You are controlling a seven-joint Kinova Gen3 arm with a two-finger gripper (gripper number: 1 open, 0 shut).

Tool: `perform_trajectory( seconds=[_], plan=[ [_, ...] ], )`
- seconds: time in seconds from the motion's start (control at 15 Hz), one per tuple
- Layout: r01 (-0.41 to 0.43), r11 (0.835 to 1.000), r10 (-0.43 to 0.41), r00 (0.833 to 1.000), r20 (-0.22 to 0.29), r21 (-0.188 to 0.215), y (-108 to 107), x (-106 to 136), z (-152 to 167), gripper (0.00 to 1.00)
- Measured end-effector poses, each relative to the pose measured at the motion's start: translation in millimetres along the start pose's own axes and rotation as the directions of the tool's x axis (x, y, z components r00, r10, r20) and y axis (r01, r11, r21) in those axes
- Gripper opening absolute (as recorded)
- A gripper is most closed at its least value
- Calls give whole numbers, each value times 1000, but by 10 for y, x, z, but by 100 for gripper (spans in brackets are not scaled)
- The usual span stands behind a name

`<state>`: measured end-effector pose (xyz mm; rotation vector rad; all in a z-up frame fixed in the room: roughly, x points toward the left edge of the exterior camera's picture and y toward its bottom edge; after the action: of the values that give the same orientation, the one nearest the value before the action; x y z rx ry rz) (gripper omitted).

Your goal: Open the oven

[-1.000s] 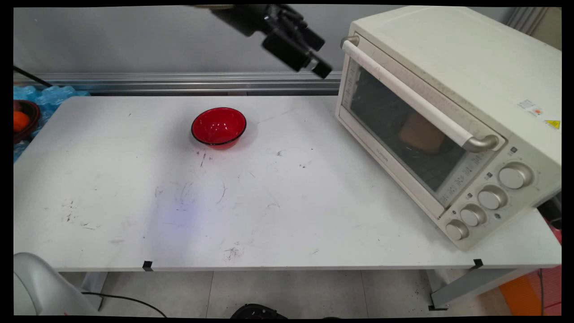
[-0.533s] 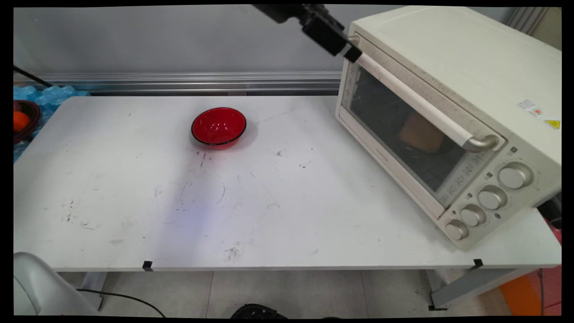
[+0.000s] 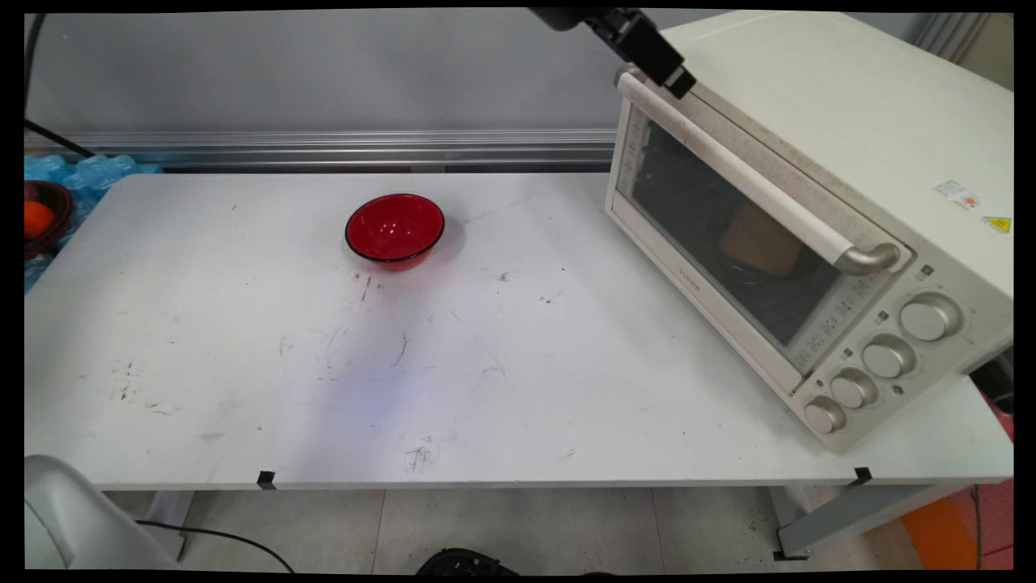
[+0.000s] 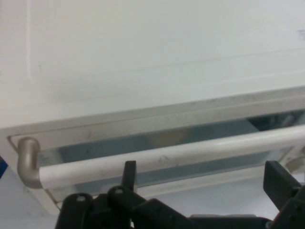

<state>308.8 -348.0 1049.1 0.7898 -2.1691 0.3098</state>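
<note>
While tool (image 3: 678, 78) hovers at far end of oven handle (image 3: 753, 185), fingers (image 4: 129, 172) stand spread wide, gripping nothing. Handle bar runs just ahead of tool, crossing between fingertips, no contact evident. Oven (image 3: 825, 202) door shut; brown item visible behind glass. Red bowl (image 3: 395, 229) sits on bench (image 3: 243, 364), well apart from tool, empty.

The arm is cut off by the top edge, only its gripper (image 3: 678, 79) showing. Behind the toaster oven's (image 3: 817, 138) dark glass, a brown thing (image 3: 761, 239) stays indistinct.
</note>
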Motion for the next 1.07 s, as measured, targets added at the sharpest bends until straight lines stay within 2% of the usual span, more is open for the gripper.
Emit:
perform_trajectory(
  seconds=[0.4, 0.47, 1.07],
  plan=[
    [62, 997, -64, 998, 30, 44, 41, 177, 265, 100],
    [70, 996, -72, 997, 35, 49, 47, 195, 304, 0],
    [80, 991, -88, 993, 76, 106, 180, 343, 646, 0]
  ],
)
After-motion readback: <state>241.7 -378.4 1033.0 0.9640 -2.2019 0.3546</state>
